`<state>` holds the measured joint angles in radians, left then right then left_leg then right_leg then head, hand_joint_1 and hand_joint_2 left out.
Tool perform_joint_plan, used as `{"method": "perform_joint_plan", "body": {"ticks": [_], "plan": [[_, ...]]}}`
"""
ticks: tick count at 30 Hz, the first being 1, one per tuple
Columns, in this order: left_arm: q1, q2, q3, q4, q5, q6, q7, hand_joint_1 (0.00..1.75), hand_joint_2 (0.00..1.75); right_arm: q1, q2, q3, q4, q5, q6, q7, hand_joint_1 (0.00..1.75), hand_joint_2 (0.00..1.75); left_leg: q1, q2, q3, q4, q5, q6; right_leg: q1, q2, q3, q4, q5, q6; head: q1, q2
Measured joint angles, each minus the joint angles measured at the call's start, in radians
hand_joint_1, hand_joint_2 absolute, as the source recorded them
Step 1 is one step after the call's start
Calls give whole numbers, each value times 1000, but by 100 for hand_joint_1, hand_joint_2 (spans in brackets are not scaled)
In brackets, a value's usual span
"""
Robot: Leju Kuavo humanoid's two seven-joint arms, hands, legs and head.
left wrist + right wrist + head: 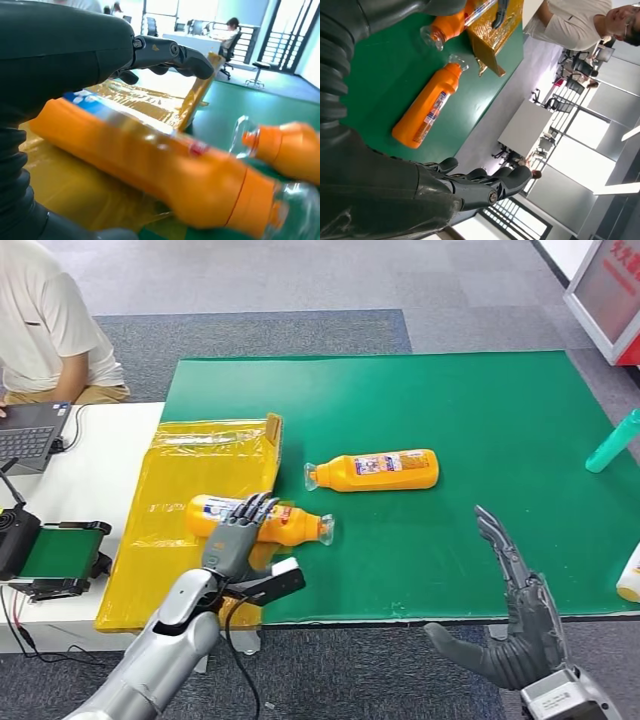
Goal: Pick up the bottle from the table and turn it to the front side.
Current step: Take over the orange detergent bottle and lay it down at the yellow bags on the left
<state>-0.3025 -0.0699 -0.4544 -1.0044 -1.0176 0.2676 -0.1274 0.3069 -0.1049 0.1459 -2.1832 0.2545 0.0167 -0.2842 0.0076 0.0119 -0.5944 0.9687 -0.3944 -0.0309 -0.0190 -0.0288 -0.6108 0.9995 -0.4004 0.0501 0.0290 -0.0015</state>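
Head view: left hand [235, 540] over near bottle [298, 524], fingers spread across its body, apparently not yet clamped. Bottle lying flat, half on yellow bag [204, 465], clear cap pointing away from the hand, label partly upward. Second bottle [375, 470] just beyond, a possible obstruction. Right hand [517, 605] spread wide, empty, well apart above green mat [490, 420].

Left wrist view: fingers [171, 54] extended above bottle [158, 172], thumb below; contact not discernible.

Right wrist view: fingers [486, 182] apart, holding nothing; second bottle [427, 107] ahead.
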Motion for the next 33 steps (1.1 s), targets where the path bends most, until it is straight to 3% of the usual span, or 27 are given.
{"method": "perform_joint_plan", "body": {"ticks": [9,18,25,33], "plan": [[176,-22,123,-339,523,-145,-126,0,175,19,0,-1,0,15,-37,0,0,175,0,0,0,0,-1,0,0,0,0,0,-1,0,0,0],[332,-25,210,-612,959,-279,-162,0,175,46,0,-1,0,13,-58,-4,0,175,0,0,0,0,-1,-1,0,0,0,0,-1,0,0,0],[446,-3,242,-769,1148,-361,-172,0,175,75,-15,-1,0,-33,-69,-13,0,175,0,0,0,0,-1,0,0,0,0,0,-2,-1,0,0],[524,24,245,-866,1231,-398,-186,0,175,94,-33,0,0,-82,-51,-15,0,175,0,0,0,0,-2,0,0,0,0,0,-2,-1,0,0]]}}
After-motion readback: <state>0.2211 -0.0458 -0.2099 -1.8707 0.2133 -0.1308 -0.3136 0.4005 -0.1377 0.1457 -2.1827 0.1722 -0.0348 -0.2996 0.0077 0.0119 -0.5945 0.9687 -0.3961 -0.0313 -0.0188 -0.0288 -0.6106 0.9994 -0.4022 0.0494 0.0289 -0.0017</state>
